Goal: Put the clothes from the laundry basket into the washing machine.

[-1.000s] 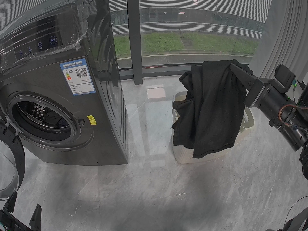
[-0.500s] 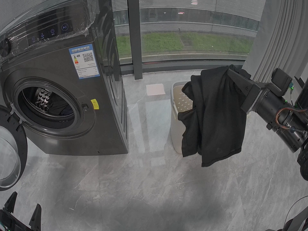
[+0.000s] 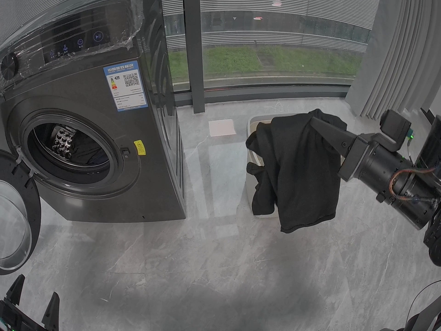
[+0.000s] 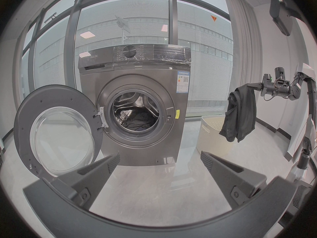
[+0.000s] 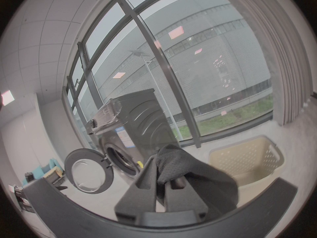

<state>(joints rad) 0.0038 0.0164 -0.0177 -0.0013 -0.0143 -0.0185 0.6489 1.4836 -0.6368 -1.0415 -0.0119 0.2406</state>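
We see the right gripper (image 3: 316, 121) held out at about chest height over the grey tiled floor (image 3: 229, 272), its jaws closed tight on a bunched fold of a limp black garment (image 3: 298, 171). In the right wrist view the cloth is pinched between the two dark fingers (image 5: 148, 182) and spills over the far one. The garment hangs free from that grip in long folds, clear of the floor. From the head view it drapes in front of the cream perforated plastic laundry basket (image 5: 246, 157), which stands on the floor near the window (image 3: 275, 33) and the grey curtain (image 3: 395, 47). In the left wrist view the hem hangs lower than the basket's rim, in front of the basket's right part, apparently not touching it. Well apart from the basket stands the dark grey front-loading washing machine (image 3: 151, 129), its round glass door (image 4: 56, 129) swung wide open to the robot's left. Inside the drum (image 4: 140, 111) lies a dark heap that looks like clothing, though the dim interior leaves us unsure. The left gripper (image 4: 159, 155) is held well above the floor and faces the machine's opening, its jaws spread wide with nothing between them.
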